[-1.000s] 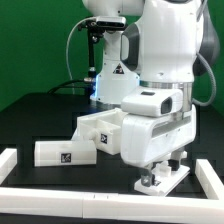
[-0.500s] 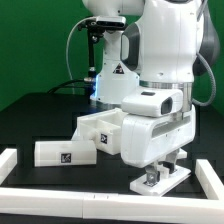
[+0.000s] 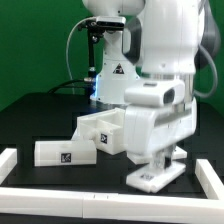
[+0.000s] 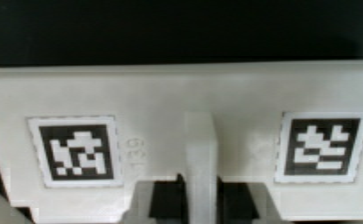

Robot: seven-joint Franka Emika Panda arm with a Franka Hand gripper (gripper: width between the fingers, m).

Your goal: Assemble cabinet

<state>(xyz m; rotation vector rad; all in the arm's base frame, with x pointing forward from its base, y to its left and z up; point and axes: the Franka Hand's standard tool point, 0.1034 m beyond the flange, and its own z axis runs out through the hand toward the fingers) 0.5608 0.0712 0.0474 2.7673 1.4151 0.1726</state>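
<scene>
Fingers of the gripper [image 3: 165,160] clamp the tagged cabinet panel [image 4: 178,95] between them; panel judged light, rigid and slippery, best gripped across its bare middle.

Arm [image 3: 168,60] blurred, top cut by frame; hides pt of cabinet [image 3: 100,128]. Pincer [image 3: 160,166] tips blurred, grip unclear. Wrist view: tagged panel [image 4: 181,105] fuzzy, sides cut off.

The arm has risen slightly, carrying the pincer [image 3: 158,160] with it. The white tagged panel [image 3: 148,177] clamped in it has shifted toward the exterior view's left along the counter [image 3: 60,185], and its tag no longer shows there.
</scene>
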